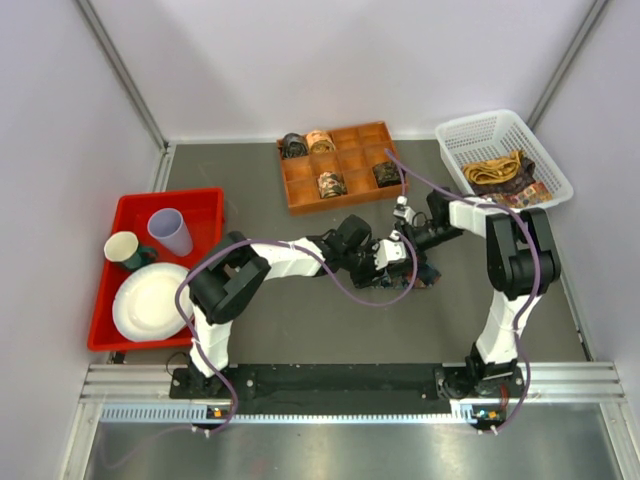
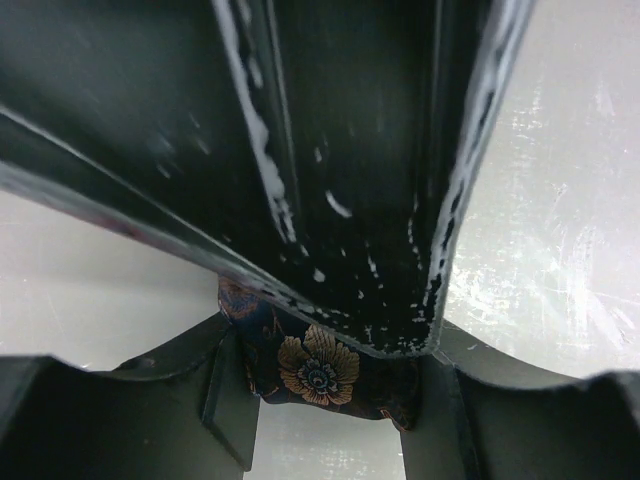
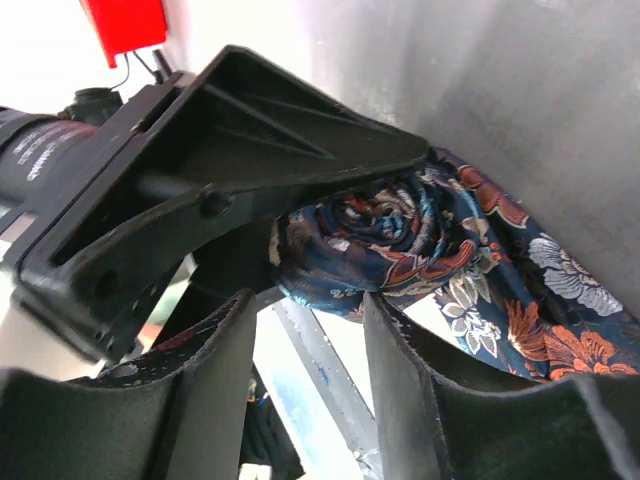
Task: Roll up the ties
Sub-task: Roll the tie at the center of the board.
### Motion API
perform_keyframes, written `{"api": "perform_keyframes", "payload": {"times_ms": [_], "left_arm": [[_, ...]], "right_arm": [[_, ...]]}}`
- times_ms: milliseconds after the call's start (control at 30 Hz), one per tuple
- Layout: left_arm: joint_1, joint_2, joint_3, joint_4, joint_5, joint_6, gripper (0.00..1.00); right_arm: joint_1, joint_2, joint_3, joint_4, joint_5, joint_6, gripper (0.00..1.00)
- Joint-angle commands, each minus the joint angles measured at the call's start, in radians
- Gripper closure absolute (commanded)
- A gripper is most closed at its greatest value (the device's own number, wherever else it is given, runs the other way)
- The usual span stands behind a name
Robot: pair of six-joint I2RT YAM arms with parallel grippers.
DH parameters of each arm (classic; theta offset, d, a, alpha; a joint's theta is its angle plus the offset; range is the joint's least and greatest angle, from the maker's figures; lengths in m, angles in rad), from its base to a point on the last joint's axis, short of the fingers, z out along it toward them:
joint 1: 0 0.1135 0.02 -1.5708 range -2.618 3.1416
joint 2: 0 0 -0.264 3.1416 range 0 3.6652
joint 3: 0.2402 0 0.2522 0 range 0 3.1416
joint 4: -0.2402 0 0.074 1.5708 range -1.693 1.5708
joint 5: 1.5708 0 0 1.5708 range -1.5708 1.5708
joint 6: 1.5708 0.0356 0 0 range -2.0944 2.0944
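Grey desk [image 1: 300,330] between white walls carries both arms, which meet near its middle, and a dark floral tie [image 3: 385,240] sits right where they meet. From the left wrist, the left fingers [image 2: 215,395] are clamped on that tie: the rolled part, with a gold flower on navy cloth, fills the gap between them and touches both inner faces, while a big scuffed black shape looms just beyond their tips. From the right wrist, the right fingers [image 3: 205,390] stand apart with nothing in the gap; the roll lies just past their tips, and a ribbed black finger of the left arm presses across its top. The unrolled tail of the tie, blue with red and white flowers, runs off to the right of the right fingers and lies flat on the desk. Farther beyond both pairs of fingers, a wooden divided box [image 1: 340,207] holds four coiled ties [image 1: 331,184], each in its own compartment. Beyond and to the right of the right fingers, a white basket [image 1: 455,135] holds loose ties [image 1: 500,170], gold and brown. Well off to the left of the left fingers is a red tray [image 1: 205,200] with a purple cup [image 1: 170,232], a green mug [image 1: 125,250] and a white plate [image 1: 150,300]
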Motion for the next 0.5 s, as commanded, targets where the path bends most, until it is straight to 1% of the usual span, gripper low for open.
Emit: {"api": "perform_keyframes", "payload": {"times_ms": [0, 100, 167, 233, 300, 333, 367, 400, 467], "left_arm": [[-0.032, 0.109, -0.055, -0.188, -0.071, -0.003, 0.88], [-0.032, 0.109, -0.05, -0.191, -0.072, 0.003, 0.86], [-0.032, 0.112, -0.048, -0.194, -0.068, 0.008, 0.85], [-0.032, 0.115, -0.045, -0.195, -0.066, 0.008, 0.82], [-0.032, 0.121, -0.036, -0.195, -0.063, 0.005, 0.8], [-0.032, 0.124, -0.035, -0.197, -0.059, 0.005, 0.8], [-0.033, 0.126, -0.03, -0.198, -0.056, 0.003, 0.79], [-0.033, 0.128, -0.029, -0.198, -0.054, 0.0, 0.78], [-0.033, 0.129, -0.025, -0.197, -0.051, -0.001, 0.78]], "right_arm": [[0.029, 0.012, -0.011, 0.138, 0.041, 0.068, 0.55], [0.029, 0.034, -0.001, 0.138, 0.099, 0.068, 0.57], [0.031, 0.038, 0.001, 0.144, 0.101, 0.068, 0.59], [0.034, 0.044, -0.001, 0.144, 0.093, 0.068, 0.63], [0.04, 0.058, 0.002, 0.137, 0.095, 0.06, 0.73], [0.04, 0.061, 0.002, 0.137, 0.095, 0.06, 0.86], [0.04, 0.066, 0.004, 0.131, 0.098, 0.059, 0.94], [0.04, 0.069, 0.004, 0.129, 0.099, 0.057, 1.0], [0.04, 0.064, 0.001, 0.127, 0.105, 0.05, 1.0]]}}
